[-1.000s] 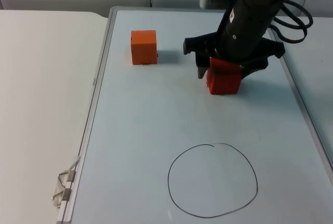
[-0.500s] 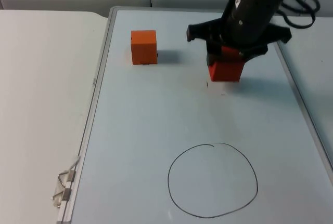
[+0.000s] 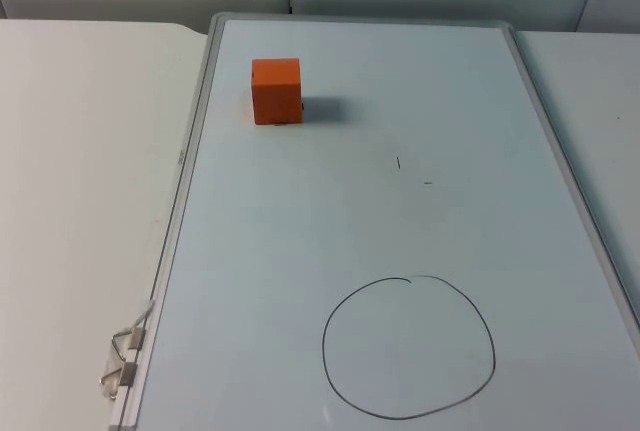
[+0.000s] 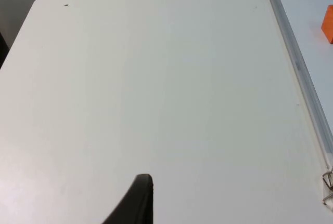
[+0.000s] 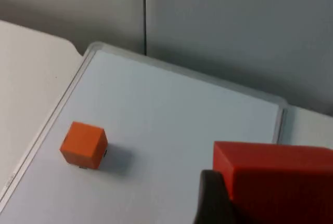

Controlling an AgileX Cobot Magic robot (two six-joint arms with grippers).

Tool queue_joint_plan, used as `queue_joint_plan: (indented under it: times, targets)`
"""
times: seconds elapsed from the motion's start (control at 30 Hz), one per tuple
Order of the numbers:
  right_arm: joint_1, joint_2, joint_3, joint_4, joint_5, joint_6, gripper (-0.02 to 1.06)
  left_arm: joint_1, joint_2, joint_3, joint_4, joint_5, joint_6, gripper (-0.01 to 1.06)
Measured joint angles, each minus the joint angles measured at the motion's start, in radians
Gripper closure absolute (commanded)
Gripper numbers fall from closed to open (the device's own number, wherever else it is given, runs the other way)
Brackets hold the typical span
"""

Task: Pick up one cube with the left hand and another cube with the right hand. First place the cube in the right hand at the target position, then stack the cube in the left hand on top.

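Note:
An orange cube point(image 3: 276, 91) sits at the far left of the whiteboard point(image 3: 350, 221); it also shows in the right wrist view as the orange cube point(image 5: 83, 144) and at the picture's edge in the left wrist view point(image 4: 328, 24). A red cube point(image 5: 276, 180) is held high above the board, with my right gripper point(image 5: 273, 206) shut on it and one black finger point(image 5: 210, 200) against its side. The target is a hand-drawn circle point(image 3: 408, 347) near the board's front. A black fingertip point(image 4: 139, 198) of my left gripper hovers over the bare white table, left of the board; that arm waits.
Two metal clips point(image 3: 122, 361) hold the whiteboard's front left corner, seen too as clips point(image 4: 328, 188) from the left wrist. Two small pen marks point(image 3: 398, 162) lie mid-board. A grey partition wall point(image 5: 234, 26) rises behind the board.
The right arm has risen with the red cube and left the top view. The orange cube has stayed put.

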Motion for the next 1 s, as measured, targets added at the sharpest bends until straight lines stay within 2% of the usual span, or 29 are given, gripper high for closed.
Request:
queue_joint_plan:
  times: [0.2,0.3,0.43,0.57,0.7,0.87,0.9,1.0]
  targets:
    - [0.000,-0.175,0.000,0.059,0.071,-0.105,1.05,0.000,0.000,0.000,0.000,0.000,0.000,0.00]
    - [0.000,-0.279,0.000,0.140,0.120,-0.177,1.05,0.000,0.000,0.000,0.000,0.000,0.000,0.00]
    - [0.000,-0.368,0.000,0.164,0.156,-0.199,1.05,0.000,0.000,0.000,0.000,0.000,0.000,0.00]
    - [0.000,-0.459,0.006,0.131,0.203,-0.185,1.05,0.000,0.000,0.000,0.000,0.000,0.000,0.00]
    - [0.000,-0.546,0.082,0.085,0.207,-0.150,1.05,0.000,0.000,0.000,0.000,0.000,0.000,0.00]
    - [0.000,-0.682,0.299,-0.013,0.195,-0.045,1.05,0.000,0.000,0.000,0.000,0.000,0.000,0.00]
    - [0.000,-0.682,0.299,-0.013,0.195,-0.045,1.05,0.000,0.000,0.000,0.000,0.000,0.000,0.00]
    - [0.000,-0.745,0.412,-0.016,0.154,-0.017,1.05,0.000,0.000,0.000,0.000,0.000,0.000,0.00]
